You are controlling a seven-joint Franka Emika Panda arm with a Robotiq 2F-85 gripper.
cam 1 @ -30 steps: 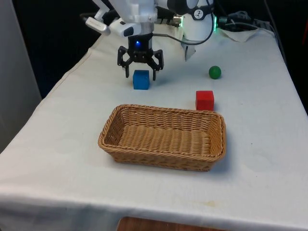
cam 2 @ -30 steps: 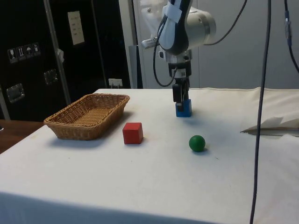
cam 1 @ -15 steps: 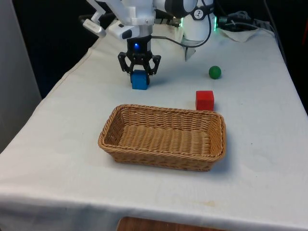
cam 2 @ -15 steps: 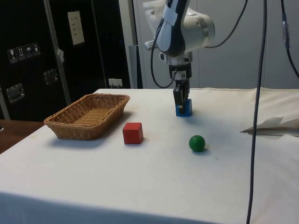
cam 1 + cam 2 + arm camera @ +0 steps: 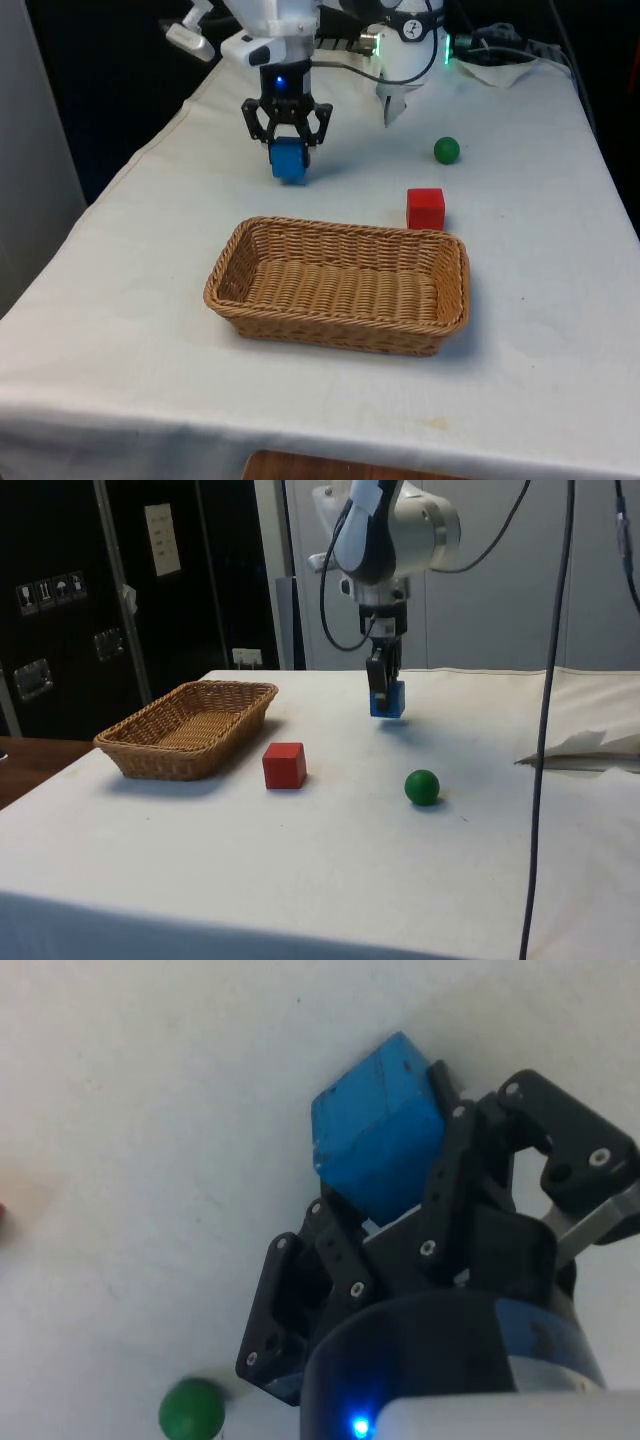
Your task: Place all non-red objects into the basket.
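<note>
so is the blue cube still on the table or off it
Off it. The gripper is shut on the blue cube, and the side view shows cloth and a shadow under it.

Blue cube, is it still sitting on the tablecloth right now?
No, the blue cube hangs clear of the cloth, clamped in the gripper.

Blue cube [image 5: 288, 158], green ball [image 5: 446, 150], red cube [image 5: 425, 209], tan basket [image 5: 226, 272]

The black two-finger gripper [image 5: 386, 694] covers part of the small blue cube [image 5: 391, 699] between its fingers in the side view.
</note>
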